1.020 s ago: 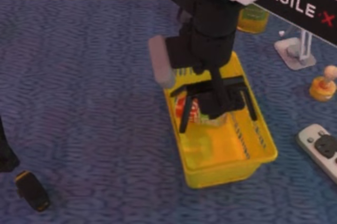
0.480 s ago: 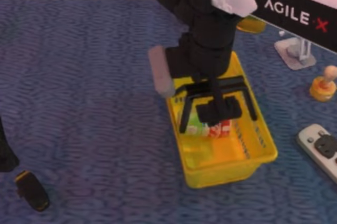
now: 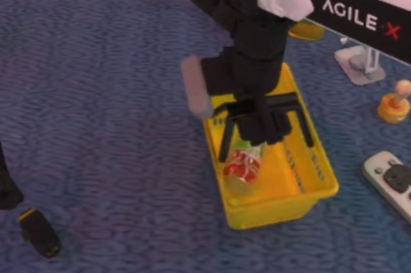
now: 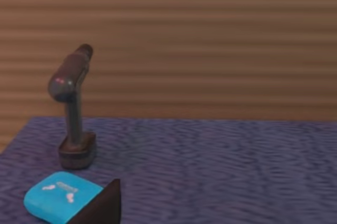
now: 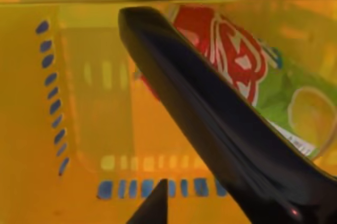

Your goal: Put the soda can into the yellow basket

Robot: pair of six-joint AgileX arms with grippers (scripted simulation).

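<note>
Right gripper (image 3: 266, 128) over the yellow basket (image 3: 321, 186), fingers apart; soda can (image 3: 243, 165) loose inside, lying tilted, silver top toward basket's near wall.

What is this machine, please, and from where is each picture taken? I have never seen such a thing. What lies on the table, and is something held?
It is a simulated AgileX robot with two arms, each ending in a two-finger gripper.

The top view looks down on a blue table. The other two pictures come from cameras on the arms' wrists.

The right gripper reaches down into the yellow basket. The soda can lies tilted inside the basket, and it looks released, not held. The right wrist view shows the can close up beside a dark finger.

The left arm is parked at the table's left edge; its gripper is not seen.

Also on the table: a power strip, a small wooden toy, and, in the left wrist view, a drill and a blue pad.
</note>
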